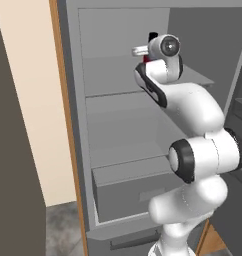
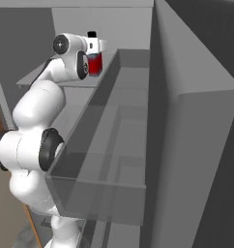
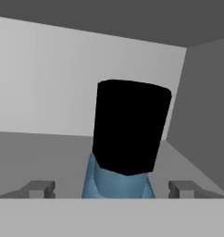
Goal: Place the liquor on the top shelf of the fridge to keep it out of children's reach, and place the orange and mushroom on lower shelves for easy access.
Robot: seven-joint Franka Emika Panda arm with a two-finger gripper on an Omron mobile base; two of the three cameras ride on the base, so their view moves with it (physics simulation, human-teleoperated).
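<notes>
liquor (image 3: 127, 134) | flat-sided, black cap | upright, top shelf (image 2: 65, 81)

Kitchen, open grey fridge (image 1: 73, 125), shelves, drawer (image 1: 128, 197)

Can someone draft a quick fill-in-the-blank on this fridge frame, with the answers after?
1. The liquor stands on the fridge's ____ shelf.
2. The bottle's cap is ____ in colour.
3. In the hand view the gripper has its fingertips spread to either side of the bottle, so it is ____.
4. The bottle's lower half is ____.

Missing words: top; black; open; red
</notes>
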